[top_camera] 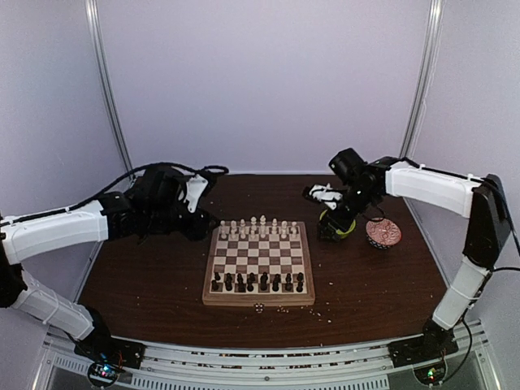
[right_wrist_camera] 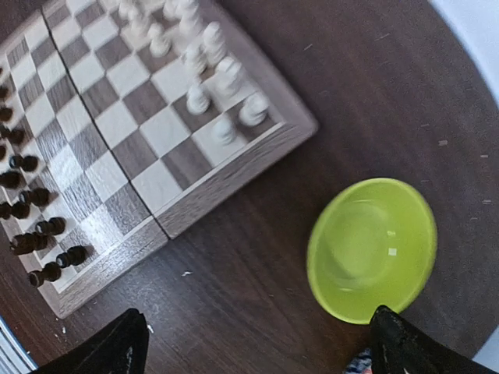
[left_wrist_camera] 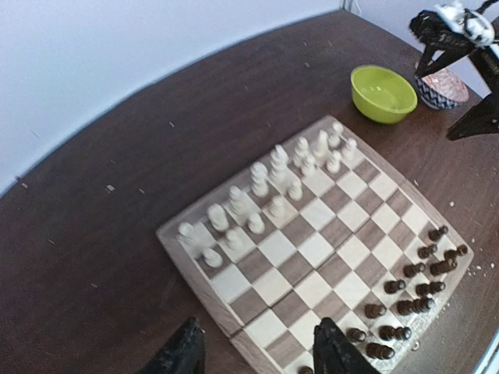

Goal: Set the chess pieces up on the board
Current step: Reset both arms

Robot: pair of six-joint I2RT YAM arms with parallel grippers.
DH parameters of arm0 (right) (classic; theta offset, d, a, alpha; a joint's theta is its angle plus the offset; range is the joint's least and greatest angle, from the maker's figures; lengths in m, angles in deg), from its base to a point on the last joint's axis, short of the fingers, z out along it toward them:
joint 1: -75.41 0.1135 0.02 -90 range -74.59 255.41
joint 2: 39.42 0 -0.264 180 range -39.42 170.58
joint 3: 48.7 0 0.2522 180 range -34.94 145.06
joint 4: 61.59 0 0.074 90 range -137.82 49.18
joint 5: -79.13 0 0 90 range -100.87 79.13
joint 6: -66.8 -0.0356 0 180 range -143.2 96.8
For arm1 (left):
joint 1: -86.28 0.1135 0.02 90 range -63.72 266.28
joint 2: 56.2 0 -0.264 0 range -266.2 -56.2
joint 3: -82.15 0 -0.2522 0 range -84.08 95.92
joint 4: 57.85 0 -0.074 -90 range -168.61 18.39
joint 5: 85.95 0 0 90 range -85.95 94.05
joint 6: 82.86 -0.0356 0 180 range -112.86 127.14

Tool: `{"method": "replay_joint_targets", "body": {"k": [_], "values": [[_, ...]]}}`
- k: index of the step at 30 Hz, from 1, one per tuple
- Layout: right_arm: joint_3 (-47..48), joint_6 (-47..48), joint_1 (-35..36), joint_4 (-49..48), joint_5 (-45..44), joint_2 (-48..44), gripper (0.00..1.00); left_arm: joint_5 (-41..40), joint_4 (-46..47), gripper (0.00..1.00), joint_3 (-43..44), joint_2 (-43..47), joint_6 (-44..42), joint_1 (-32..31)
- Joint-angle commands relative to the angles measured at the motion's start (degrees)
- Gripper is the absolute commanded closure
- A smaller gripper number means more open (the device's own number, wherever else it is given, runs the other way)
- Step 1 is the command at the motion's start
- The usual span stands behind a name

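Fingers of the left gripper (left_wrist_camera: 256,333) are seen spread, with nothing pinched between them. Those of the right gripper (right_wrist_camera: 257,319) are spread wider and are likewise empty. The left gripper is held by the left side of the board (top_camera: 258,300). The right one is held over the table (top_camera: 146,280), between the board's corner and the lime-green bowl (right_wrist_camera: 373,249).

The chess pieces are found on the board itself. The cream set (top_camera: 256,226) is massed in two rows along the far edge and the dark set (top_camera: 258,282) in two rows along the near edge, with the middle ranks bare. No piece can be made out off the board and the green bowl is seen empty, so the setting-up is judged nearly or wholly done. The jaws are probably held apart because nothing is there to be carried.

The left arm is stretched low across the table, its wrist turned toward the board. The right arm is raised at the elbow and folded inward, its wrist hung near the green bowl, beside the red patterned bowl (top_camera: 383,233). Pale crumbs (top_camera: 284,309) are scattered before the board.
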Motion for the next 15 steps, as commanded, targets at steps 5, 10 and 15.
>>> {"method": "replay_joint_targets", "body": {"k": [5, 10, 15], "values": [[4.9, -2.5, -9.5, -4.7, -1.7, -21.5, 0.0, -14.7, -12.2, 0.02, 19.2, 2.0, -6.1, 3.6], [1.8, -13.6, -14.1, -14.8, -12.7, -30.6, 0.01, -27.9, -15.3, 0.02, 27.7, 0.0, -3.9, 6.3], [-3.8, -19.0, -16.0, -19.6, -12.5, -33.0, 0.01, -32.3, -12.1, 0.02, 28.0, -0.7, -6.6, 7.0]]}}
